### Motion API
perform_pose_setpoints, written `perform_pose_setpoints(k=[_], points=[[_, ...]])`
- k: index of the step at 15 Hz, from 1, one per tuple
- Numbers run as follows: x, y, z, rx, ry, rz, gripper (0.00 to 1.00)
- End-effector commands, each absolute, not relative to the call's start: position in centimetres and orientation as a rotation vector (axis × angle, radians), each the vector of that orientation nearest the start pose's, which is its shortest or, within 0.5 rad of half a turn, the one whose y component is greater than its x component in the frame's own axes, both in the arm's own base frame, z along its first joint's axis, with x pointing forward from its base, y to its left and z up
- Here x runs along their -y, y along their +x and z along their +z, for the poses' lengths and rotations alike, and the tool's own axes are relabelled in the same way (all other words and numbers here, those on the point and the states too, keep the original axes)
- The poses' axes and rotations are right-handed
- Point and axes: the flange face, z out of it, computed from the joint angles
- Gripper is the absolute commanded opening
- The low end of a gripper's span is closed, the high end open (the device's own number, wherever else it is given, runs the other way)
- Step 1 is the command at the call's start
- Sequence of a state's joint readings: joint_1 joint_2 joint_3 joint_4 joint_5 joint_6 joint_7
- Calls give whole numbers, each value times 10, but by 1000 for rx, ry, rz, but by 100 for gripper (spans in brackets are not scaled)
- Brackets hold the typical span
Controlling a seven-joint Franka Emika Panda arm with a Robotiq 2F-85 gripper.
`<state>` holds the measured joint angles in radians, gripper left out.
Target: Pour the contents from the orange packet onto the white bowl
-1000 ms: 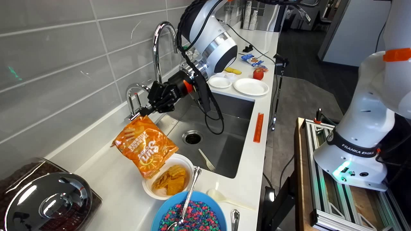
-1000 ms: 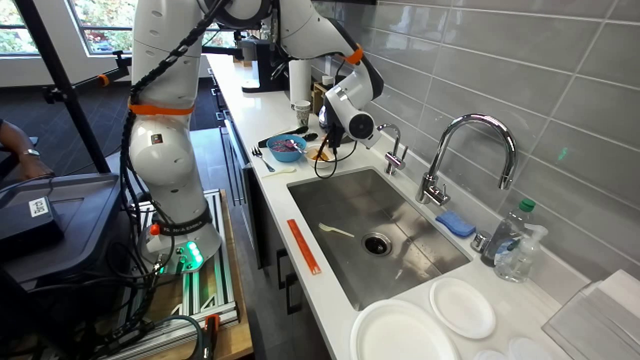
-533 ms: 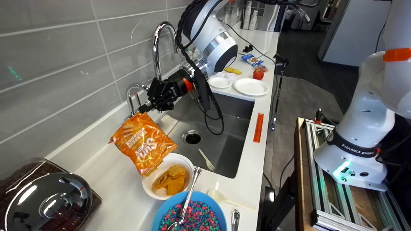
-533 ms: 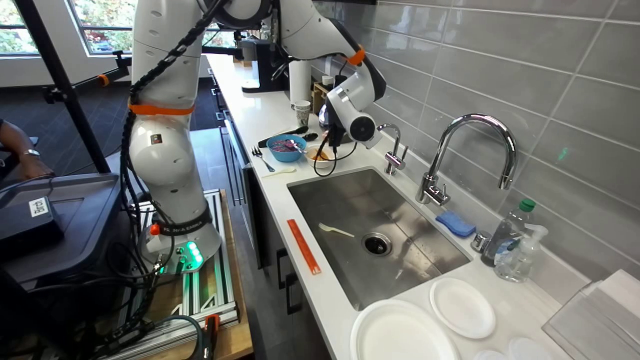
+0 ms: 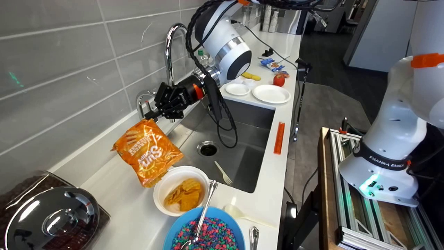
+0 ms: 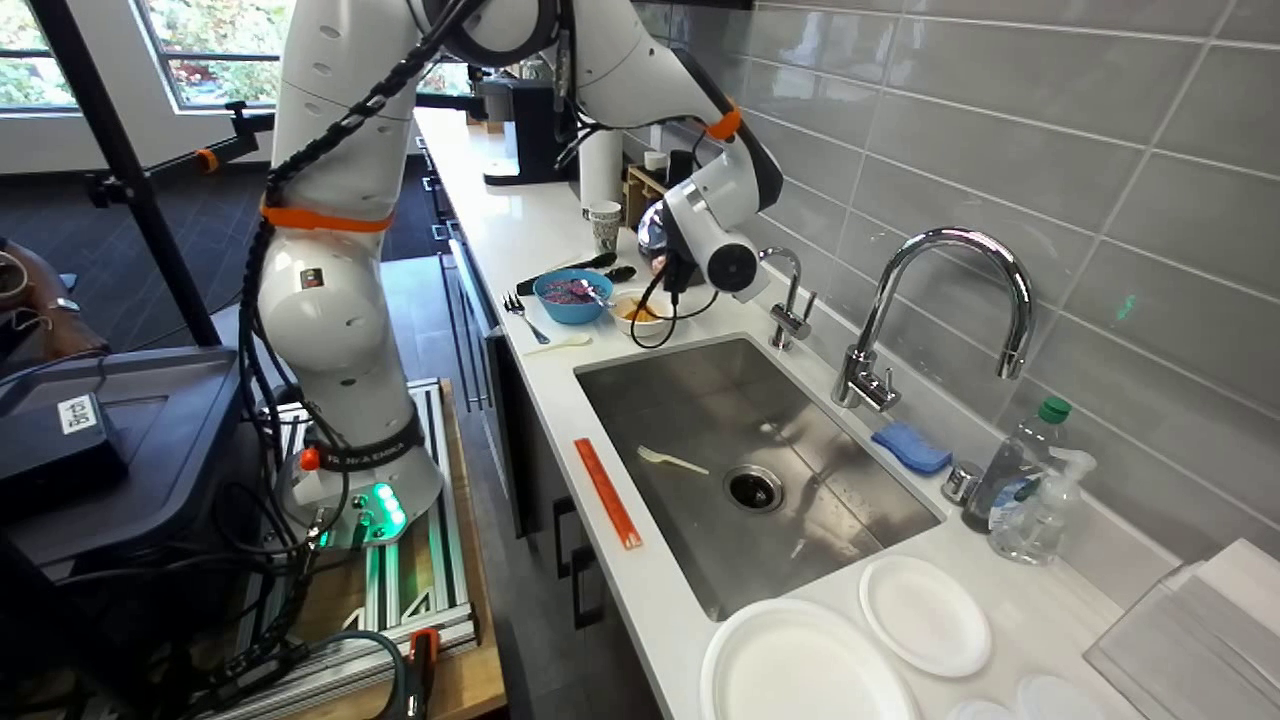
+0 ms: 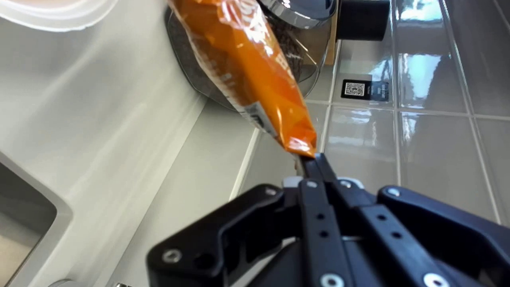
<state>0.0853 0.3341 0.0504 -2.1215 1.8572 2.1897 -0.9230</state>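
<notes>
Nearest, the gripper (image 7: 312, 158) is pinched narrow on one end of the orange packet (image 7: 255, 67). In an exterior view the packet hangs tilted, its lower edge near the rim of the white bowl (image 5: 173, 178) holding chips (image 5: 189, 198); in an exterior view the arm (image 6: 740, 180) hides most of the packet. Farther off, only the wrist view shows a QR label (image 7: 354, 89), only an exterior view a red fruit (image 5: 279, 80).

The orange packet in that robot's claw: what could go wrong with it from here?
Anything left inside the orange packet could spill onto the counter: its lower end seems to hang beside the white bowl, not over it.
It might slip, as the gripper pinches just one end.
If swung over the white bowl, it might knock the metal spoon leaning out of the blue bowl.
</notes>
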Motion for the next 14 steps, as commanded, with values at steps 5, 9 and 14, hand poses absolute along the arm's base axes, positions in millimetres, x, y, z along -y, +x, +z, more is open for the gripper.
perform_pose_setpoints(k=[5,9,14], points=[[-127,610,243,-484,-1798,-351,0],[-136,623,234,-496,-1826,-351,0],[-148,630,232,-532,-1865,-341,0]])
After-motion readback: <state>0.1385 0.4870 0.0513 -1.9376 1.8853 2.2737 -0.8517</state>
